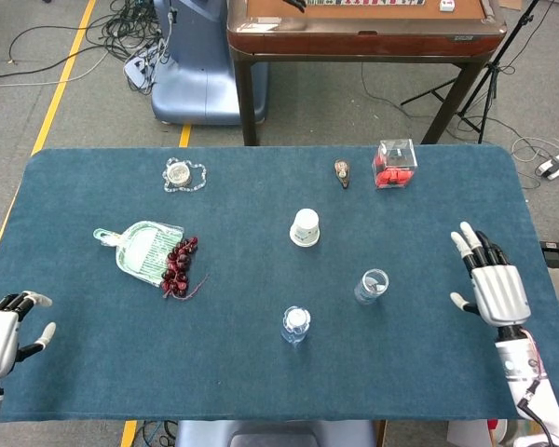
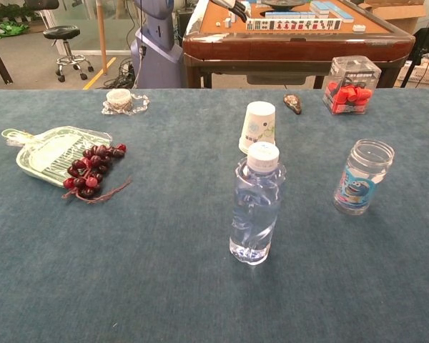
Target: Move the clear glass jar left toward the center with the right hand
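The clear glass jar (image 1: pixel 373 285) stands upright and lidless on the blue table, right of centre; the chest view shows its blue cartoon label (image 2: pixel 362 177). My right hand (image 1: pixel 489 282) hovers over the table's right side, well to the right of the jar, fingers spread, holding nothing. My left hand (image 1: pixel 2 335) sits at the table's front left corner, fingers apart and empty. Neither hand shows in the chest view.
A water bottle (image 1: pixel 295 325) stands front centre, left of the jar. An upturned paper cup (image 1: pixel 305 226) sits behind it. Further off are a clear box of red pieces (image 1: pixel 394 164), a small dark object (image 1: pixel 342 172), a green dustpan with dark grapes (image 1: pixel 153 251) and a beaded ring (image 1: pixel 183 173).
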